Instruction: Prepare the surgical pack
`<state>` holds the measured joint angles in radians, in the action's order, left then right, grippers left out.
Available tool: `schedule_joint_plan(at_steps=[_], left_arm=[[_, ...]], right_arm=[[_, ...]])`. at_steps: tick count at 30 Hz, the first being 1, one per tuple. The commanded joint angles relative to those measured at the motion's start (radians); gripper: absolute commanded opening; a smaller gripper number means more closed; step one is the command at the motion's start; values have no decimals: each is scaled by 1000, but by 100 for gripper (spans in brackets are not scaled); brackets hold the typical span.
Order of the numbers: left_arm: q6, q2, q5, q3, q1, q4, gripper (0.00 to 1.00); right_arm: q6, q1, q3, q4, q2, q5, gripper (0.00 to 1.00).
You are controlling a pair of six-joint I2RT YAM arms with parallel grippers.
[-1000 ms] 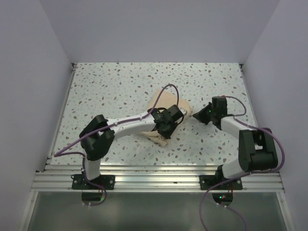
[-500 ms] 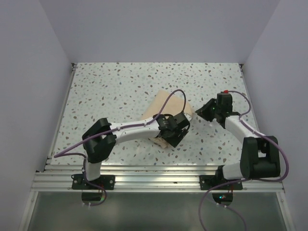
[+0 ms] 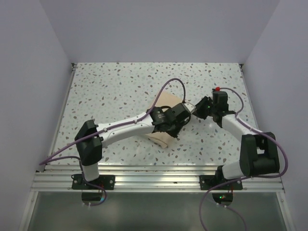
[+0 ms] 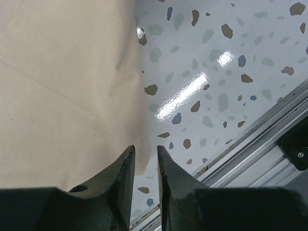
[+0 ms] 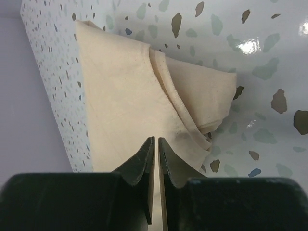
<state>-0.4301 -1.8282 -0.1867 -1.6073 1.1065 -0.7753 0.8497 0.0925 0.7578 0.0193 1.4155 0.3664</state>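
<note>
Since half a second ago, my left pincer [image 4: 146, 149] has mainly risen, staying over the folded beige bundle [image 5: 120, 82]. My right pincer [image 5: 157, 140] has closed in on it from 3 o'clock.

Left pincer: jaws narrow, a slim gap between them, nothing held. In its own view the tips hang over the bundle's edge, with cloth toward 9 o'clock, bare speckled table [image 4: 216, 57] toward 3 o'clock and the aluminium rail [image 4: 260, 149] at 5 o'clock. Whether the tips touch the cloth I cannot tell.

Right pincer: jaws drawn to a hairline slit, nothing visibly clamped. The tips point at the bundle's layered corner, where folds overlap.

Top view: the bundle lies near the table's centre. My left arm [image 3: 125, 129] crosses it from 8 o'clock, and the right pincer is just beside its 3 o'clock corner.
</note>
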Motion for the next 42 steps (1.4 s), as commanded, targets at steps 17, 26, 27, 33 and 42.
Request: schedule_joint_plan(at_steps=[17,26,27,33,42], left_arm=[[-38,38,69,370,18,236,25],[-29,127,10,207,23,137,32],[-29,133,10,189,21,127,36],[-51,268,-2,181,-14,116,69],[-144,597,1,383,-181,212,100]], right_arm=[[-37,12,126,19,197,-38,3],[-78,10,195,113,93,-35,22],[-92,10,201,123,77,-35,30],[-195,10,203,261,-101,-66,74],[-356,13,143,574,-485,-276,83]])
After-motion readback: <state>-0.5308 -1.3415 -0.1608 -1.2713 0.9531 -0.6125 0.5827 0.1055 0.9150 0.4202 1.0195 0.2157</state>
